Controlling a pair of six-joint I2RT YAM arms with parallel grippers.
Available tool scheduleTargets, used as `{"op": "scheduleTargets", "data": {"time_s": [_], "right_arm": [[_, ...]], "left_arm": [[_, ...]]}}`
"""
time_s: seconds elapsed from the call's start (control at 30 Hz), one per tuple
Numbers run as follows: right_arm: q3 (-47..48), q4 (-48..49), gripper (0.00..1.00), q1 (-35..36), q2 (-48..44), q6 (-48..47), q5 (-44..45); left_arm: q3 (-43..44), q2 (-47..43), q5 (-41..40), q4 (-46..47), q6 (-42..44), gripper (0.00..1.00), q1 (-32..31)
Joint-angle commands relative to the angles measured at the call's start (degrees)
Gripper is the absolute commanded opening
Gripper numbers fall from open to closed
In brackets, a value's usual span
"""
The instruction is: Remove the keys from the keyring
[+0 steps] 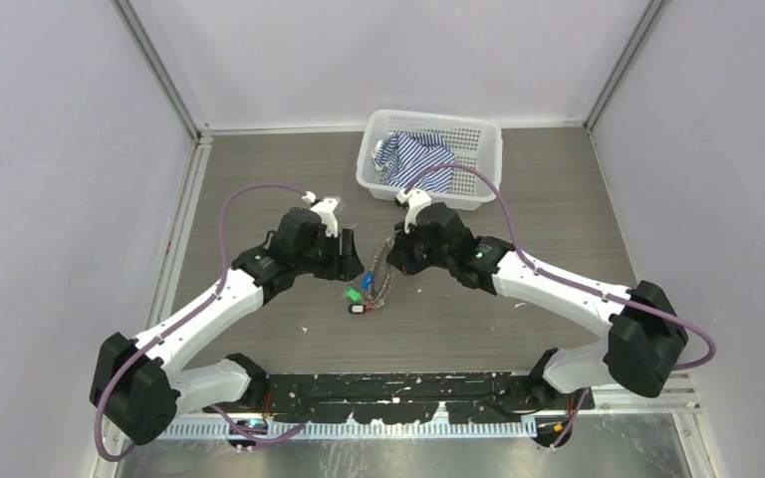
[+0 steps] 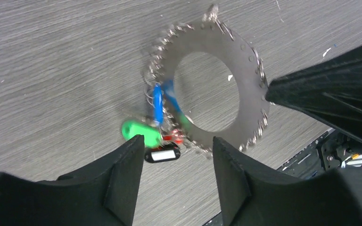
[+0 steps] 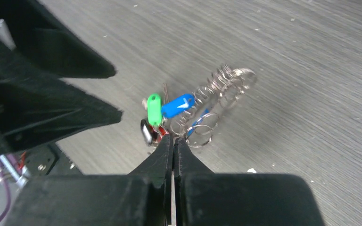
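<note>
The keyring (image 2: 247, 70) is a loop of thin silvery coil, like a spring bent into a ring. It also shows in the top view (image 1: 384, 283) and edge-on in the right wrist view (image 3: 219, 87). My right gripper (image 3: 173, 139) is shut on its rim and holds it tilted over the table; this gripper also shows in the top view (image 1: 394, 261). The keys hang in a cluster at the hoop's lower side: a green tag (image 2: 139, 131), a blue one (image 2: 158, 103), a red one (image 2: 174, 139) and a black one with a white label (image 2: 162, 155). My left gripper (image 2: 176, 162) is open just short of them, holding nothing.
A white plastic basket (image 1: 478, 164) with a striped cloth (image 1: 413, 157) stands at the back of the table, just behind the right arm. My two wrists are close together at the table's middle. Small white specks (image 3: 251, 170) lie on the grey tabletop.
</note>
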Motion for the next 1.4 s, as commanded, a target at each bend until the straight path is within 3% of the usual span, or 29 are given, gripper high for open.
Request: {"op": "scheduleTargets", "data": {"time_s": [0.0, 0.27, 0.43, 0.63, 0.8, 0.87, 0.97, 1.03, 1.17, 1.27, 1.37], "right_arm": [[-0.84, 6.93, 0.01, -1.89, -6.58, -1.18, -11.55], [0.66, 0.77, 0.01, -3.28, -8.85, -0.84, -11.81], [6.74, -5.97, 0.01, -3.37, -0.17, 0.99, -6.25], [13.01, 0.16, 0.01, -3.16, 13.82, 9.26, -5.56], [16.74, 0.81, 0.02, -2.76, 18.41, 12.59, -2.82], [17.48, -0.05, 0.15, -2.77, 18.89, 12.90, -1.87], [16.04, -0.54, 0.47, -2.75, 16.83, 12.18, -0.07], [14.85, -2.76, 0.60, -2.81, 14.74, 11.27, 3.19], [7.97, -5.00, 0.65, -2.75, 8.98, 11.48, 5.85], [1.48, -5.77, 0.57, -1.13, 4.32, 11.73, 7.69], [-2.60, -6.82, 0.56, 4.44, 3.24, 11.26, 11.87]], "left_arm": [[-2.23, -3.15, 1.65, 8.52, -4.30, 0.54, -0.85], [-6.02, -7.97, 0.21, 10.33, -5.20, 0.51, -1.42], [-7.73, -9.52, 0.56, 10.20, -6.60, 0.51, -1.50], [-8.94, -13.14, -3.48, 6.65, -6.90, 0.57, -1.51], [-10.96, -14.47, -5.07, 5.63, -7.75, 0.64, -1.50], [-11.99, -14.52, -4.75, 6.92, -8.72, 0.65, -1.46], [-12.78, -13.51, -4.36, 8.12, -10.01, 0.69, -1.50], [-12.97, -12.75, -3.81, 8.77, -10.50, 0.71, -1.57], [-12.89, -12.08, -3.27, 9.22, -10.38, 0.72, -1.52], [-12.30, -10.71, -2.00, 9.74, -10.13, 0.73, -1.59], [-12.28, -9.13, -0.72, 11.00, -10.67, 0.72, -1.54]]}}
